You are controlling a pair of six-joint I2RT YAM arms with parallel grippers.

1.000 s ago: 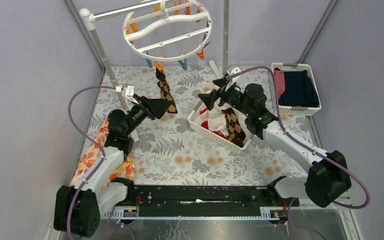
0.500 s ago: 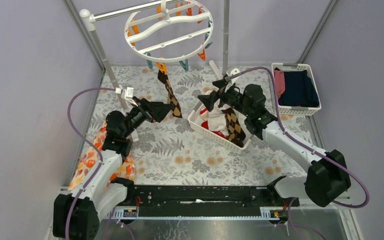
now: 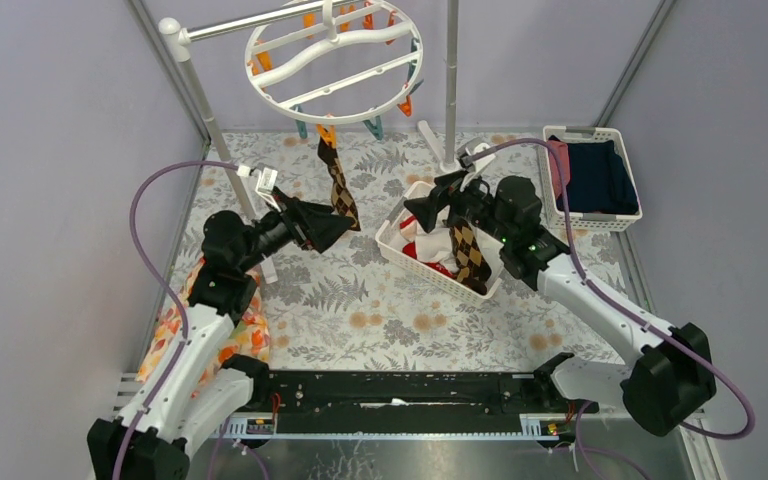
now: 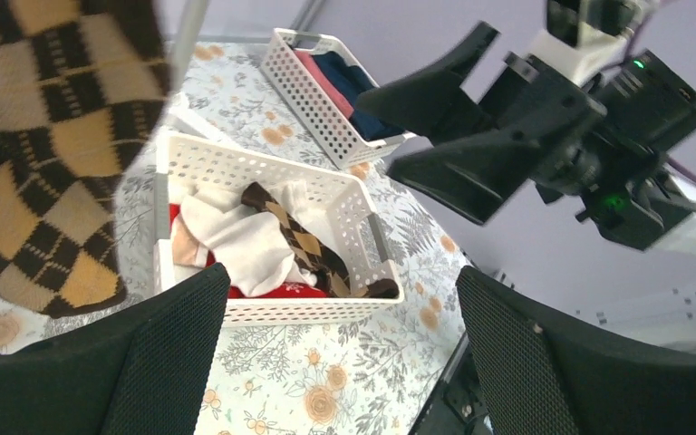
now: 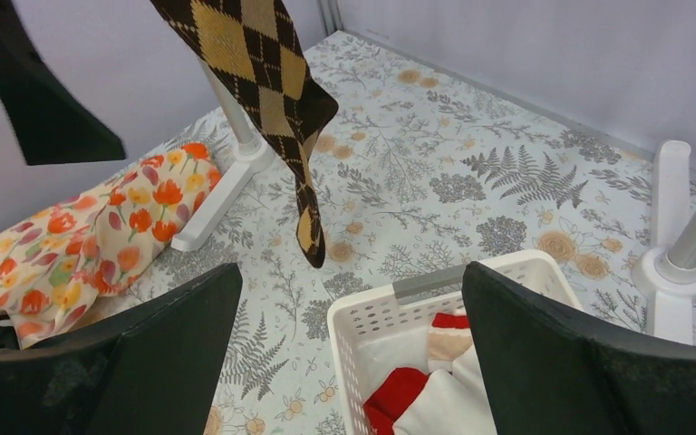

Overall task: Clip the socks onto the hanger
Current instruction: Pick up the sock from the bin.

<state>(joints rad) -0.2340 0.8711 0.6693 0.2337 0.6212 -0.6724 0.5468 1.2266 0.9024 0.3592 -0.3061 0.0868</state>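
Observation:
The white round hanger (image 3: 332,60) hangs from a rail at the back. One argyle sock (image 3: 338,182) dangles from an orange clothespin on its rim and also shows in the left wrist view (image 4: 45,154) and the right wrist view (image 5: 263,91). A second argyle sock (image 3: 468,250), red socks (image 3: 430,262) and a whitish sock (image 4: 245,240) lie in a white basket (image 3: 392,245). My left gripper (image 3: 332,228) is open and empty, just beside the hanging sock. My right gripper (image 3: 430,200) is open and empty above the basket's far left corner.
An orange floral cloth (image 3: 250,335) lies at the left under my left arm. A second white basket (image 3: 628,150) with navy and pink clothes stands at the back right. The rail's stand poles (image 3: 450,70) rise behind the basket, with feet on the floral mat.
My left gripper has drawn back a little from the hanging argyle sock, which now hangs free. The hanger ring has swung slightly. My right gripper has shifted slightly toward the front over the basket.

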